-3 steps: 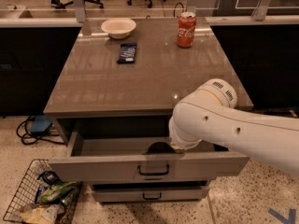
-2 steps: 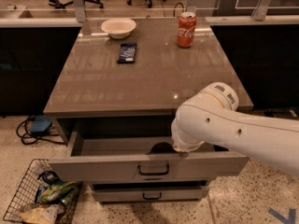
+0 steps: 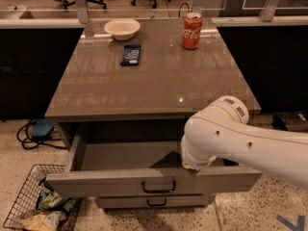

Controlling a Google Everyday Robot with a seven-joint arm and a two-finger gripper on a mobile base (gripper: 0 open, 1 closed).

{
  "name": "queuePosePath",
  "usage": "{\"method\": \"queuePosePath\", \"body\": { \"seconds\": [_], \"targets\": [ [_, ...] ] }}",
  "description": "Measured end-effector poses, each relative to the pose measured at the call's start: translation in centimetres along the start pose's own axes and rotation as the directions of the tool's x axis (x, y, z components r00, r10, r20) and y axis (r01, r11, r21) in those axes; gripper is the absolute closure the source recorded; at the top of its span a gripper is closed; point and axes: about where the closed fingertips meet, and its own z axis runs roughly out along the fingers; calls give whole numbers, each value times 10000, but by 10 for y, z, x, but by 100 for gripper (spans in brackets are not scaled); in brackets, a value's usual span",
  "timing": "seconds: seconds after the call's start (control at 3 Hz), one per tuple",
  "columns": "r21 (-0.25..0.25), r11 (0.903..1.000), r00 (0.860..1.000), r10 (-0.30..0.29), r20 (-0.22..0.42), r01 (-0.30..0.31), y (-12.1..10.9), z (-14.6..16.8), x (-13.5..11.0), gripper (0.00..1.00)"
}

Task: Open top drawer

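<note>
top drawer [image 3: 96,183] is sitting open under the tabletop [image 3: 159,81], showing grey-beige front, black handle [image 3: 158,186], plain grey interior | gripper [image 3: 196,163] is hanging inside its right-front corner | grip state: cannot tell

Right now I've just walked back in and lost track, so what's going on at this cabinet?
The robot's white arm is working on the top drawer, which stands pulled well out. The arm's end dips into the drawer near its front right corner; the pincer is hidden beneath it. The lower drawer is shut. On the countertop sit a bowl, a cola can and a dark snack bar, none being handled.
</note>
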Motion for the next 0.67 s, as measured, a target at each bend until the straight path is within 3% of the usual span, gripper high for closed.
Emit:
{"method": "queuePosePath", "body": {
  "seconds": [0.67],
  "targets": [
    [-1139, 9880, 9945, 1039, -130, -1047, 62, -11, 4, 100]
  ]
}}
